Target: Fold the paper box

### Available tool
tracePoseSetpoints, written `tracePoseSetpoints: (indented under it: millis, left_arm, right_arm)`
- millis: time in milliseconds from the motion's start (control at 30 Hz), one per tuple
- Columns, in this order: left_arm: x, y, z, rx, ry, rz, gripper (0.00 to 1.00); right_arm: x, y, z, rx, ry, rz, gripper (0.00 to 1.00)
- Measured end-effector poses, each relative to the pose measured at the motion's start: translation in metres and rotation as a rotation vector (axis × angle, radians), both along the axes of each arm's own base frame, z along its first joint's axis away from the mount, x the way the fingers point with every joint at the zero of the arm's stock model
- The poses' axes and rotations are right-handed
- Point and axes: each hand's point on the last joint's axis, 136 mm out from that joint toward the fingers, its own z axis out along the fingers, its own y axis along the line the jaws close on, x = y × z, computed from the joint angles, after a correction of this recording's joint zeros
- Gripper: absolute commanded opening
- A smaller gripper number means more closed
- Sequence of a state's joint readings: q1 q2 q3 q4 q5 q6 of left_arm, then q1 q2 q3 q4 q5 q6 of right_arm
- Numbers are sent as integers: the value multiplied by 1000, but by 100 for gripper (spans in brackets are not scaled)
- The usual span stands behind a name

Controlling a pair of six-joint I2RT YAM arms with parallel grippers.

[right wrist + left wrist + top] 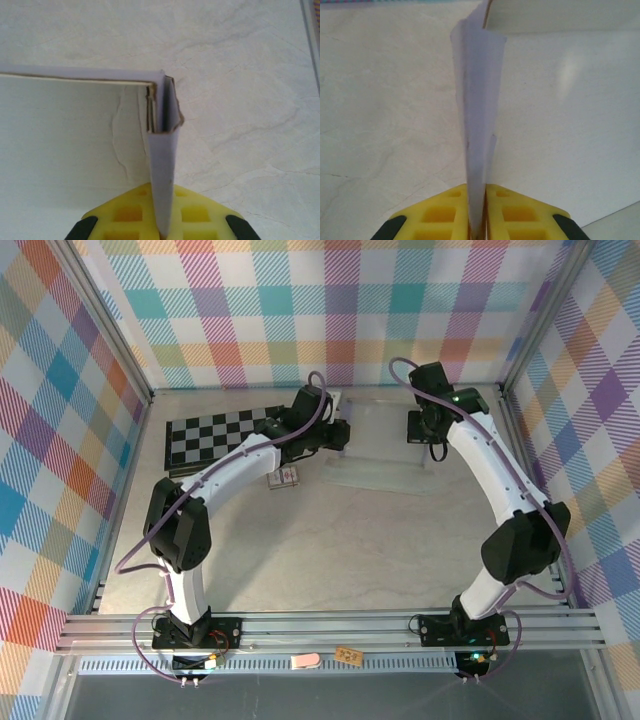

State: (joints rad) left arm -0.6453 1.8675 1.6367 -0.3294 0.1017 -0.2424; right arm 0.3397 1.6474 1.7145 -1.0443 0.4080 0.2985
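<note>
The paper box [385, 452] lies at the back of the table, between the two arms. My left gripper [345, 435] is at its left end and my right gripper [415, 428] at its right end. In the left wrist view the yellow fingers [445, 210] of the left gripper [477, 189] are shut on an upright lavender flap [477, 115]. In the right wrist view the right gripper [162, 187] is shut on a folded lavender end wall [162, 160]. That wall meets a long side wall [75, 74] at a corner, and the cream inside [65, 135] faces up.
A black-and-white checkerboard [215, 435] lies at the back left, partly under the left arm. A small patterned card pack [285, 477] sits just in front of it. Plaid walls [60, 440] close in three sides, and an aluminium rail [330, 625] runs along the near edge.
</note>
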Motion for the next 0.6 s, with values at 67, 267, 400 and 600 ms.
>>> tracePoseSetpoints:
  millis: [67, 267, 400, 600]
  left_arm:
    - [0, -1, -4, 4, 4, -7, 14]
    - [4, -4, -13, 22, -1, -21, 14]
    - [5, -4, -16, 37, -10, -22, 2]
    - [6, -2, -18, 91, -43, 16, 0]
  right_arm:
    - [-3, 2, 4, -5, -7, 8, 0]
    - [-12, 6, 10, -16, -11, 24, 0]
    - [-15, 7, 9, -18, 0, 26, 0]
    - [-21, 12, 17, -25, 5, 21, 0]
